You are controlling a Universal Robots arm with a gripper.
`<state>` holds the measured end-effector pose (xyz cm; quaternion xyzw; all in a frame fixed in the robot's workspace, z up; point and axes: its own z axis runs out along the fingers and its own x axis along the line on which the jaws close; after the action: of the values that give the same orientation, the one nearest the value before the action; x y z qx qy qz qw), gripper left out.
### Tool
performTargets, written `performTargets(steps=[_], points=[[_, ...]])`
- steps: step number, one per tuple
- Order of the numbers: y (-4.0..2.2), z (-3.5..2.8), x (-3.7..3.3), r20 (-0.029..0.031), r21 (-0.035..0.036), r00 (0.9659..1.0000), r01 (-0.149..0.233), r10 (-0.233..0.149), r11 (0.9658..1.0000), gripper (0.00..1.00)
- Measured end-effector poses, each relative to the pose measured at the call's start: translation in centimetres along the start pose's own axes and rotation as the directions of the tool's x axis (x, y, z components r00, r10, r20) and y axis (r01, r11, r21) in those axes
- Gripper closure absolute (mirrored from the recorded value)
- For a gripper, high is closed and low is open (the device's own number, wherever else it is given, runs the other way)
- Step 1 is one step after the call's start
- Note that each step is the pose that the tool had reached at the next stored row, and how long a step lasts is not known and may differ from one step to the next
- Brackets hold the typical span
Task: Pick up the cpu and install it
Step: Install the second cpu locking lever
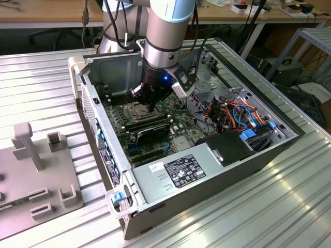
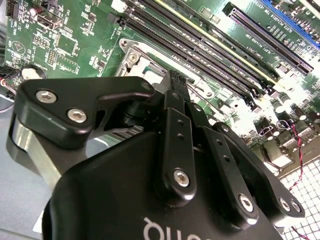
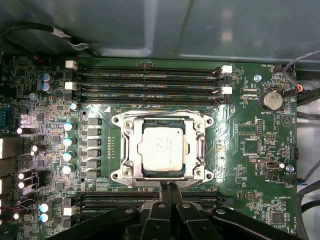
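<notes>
The exterior view looks down obliquely into the open computer case (image 1: pixel 207 155) from some way off; both wrist views sit close above its motherboard (image 3: pixel 250 150), perhaps sharing the socket (image 3: pixel 165 150).

Open room above cpu (image 3: pixel 162 148), memory slots (image 3: pixel 150 85) alongside.

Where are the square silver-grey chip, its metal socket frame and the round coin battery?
Square silver-grey chip (image 3: pixel 166 149): first wrist view, centre of top.
Metal socket frame (image 3: pixel 130 147): first wrist view, side rail.
Round coin battery (image 3: pixel 272 100): first wrist view, face.
</notes>
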<state>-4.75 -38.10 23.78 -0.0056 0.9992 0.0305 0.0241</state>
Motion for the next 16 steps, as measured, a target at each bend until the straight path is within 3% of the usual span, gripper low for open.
performTargets(steps=[11, 16], points=[[0.01, -0.04, 0.92, 0.0004, 0.0000, 1.0000, 0.000, 0.000, 1.0000, 0.89], [0.01, -0.04, 1.03, 0.0004, 0.0000, 1.0000, 0.000, 0.000, 1.0000, 0.89]])
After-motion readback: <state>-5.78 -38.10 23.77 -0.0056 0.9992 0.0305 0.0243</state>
